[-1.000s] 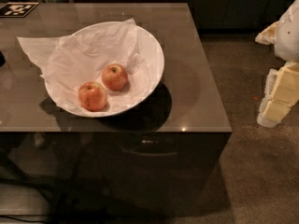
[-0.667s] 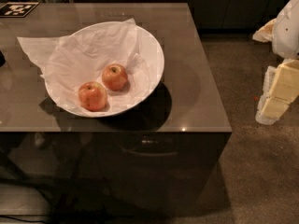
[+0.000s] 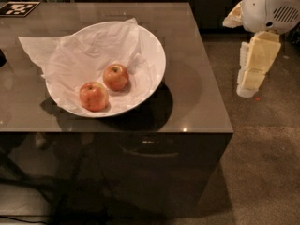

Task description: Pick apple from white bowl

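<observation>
your gripper (image 3: 253,73) hangs right of the table (image 3: 197,83), grip state: open, well apart from white bowl (image 3: 157,55), apple (image 3: 116,77) inside on paper sheet (image 3: 75,55), just beside paler apple (image 3: 93,96)

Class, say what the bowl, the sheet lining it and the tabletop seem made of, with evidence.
White bowl: glossy smooth rim, probably glazed ceramic or plastic. Sheet: thin, wrinkled, likely paper. Tabletop: grey-brown sheen with glints, perhaps laminate or glass. Gripper hangs right of table, over floor.

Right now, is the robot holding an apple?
No, the apple and the paler apple lie in the white bowl; the gripper hangs beside the table.
</observation>
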Available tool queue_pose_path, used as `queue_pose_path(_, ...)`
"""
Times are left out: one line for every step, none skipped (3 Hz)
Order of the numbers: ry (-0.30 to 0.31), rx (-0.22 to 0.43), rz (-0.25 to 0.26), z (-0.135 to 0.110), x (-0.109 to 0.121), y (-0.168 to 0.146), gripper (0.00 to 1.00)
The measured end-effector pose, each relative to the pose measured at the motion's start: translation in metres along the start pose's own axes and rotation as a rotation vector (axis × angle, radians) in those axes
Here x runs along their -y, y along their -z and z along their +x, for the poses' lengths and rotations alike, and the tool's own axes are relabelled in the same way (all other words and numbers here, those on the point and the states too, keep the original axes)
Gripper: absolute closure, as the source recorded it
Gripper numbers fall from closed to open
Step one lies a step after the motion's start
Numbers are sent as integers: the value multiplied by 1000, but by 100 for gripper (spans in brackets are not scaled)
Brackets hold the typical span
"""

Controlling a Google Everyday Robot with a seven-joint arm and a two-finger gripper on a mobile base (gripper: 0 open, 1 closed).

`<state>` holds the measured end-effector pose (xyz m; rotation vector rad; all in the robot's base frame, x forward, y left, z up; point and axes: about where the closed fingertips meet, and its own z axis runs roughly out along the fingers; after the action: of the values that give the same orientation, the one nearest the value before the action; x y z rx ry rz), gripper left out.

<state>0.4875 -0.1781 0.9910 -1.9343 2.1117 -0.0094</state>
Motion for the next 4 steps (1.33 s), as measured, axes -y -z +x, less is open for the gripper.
queue_pose_path(84, 18, 39, -34, 45, 4, 0)
queue_pose_path(187, 46, 95, -82, 83, 12, 0)
queue_pose_path(199, 73, 139, -96, 94, 16, 0)
queue_pose_path(199, 73, 139, -96, 94, 16, 0)
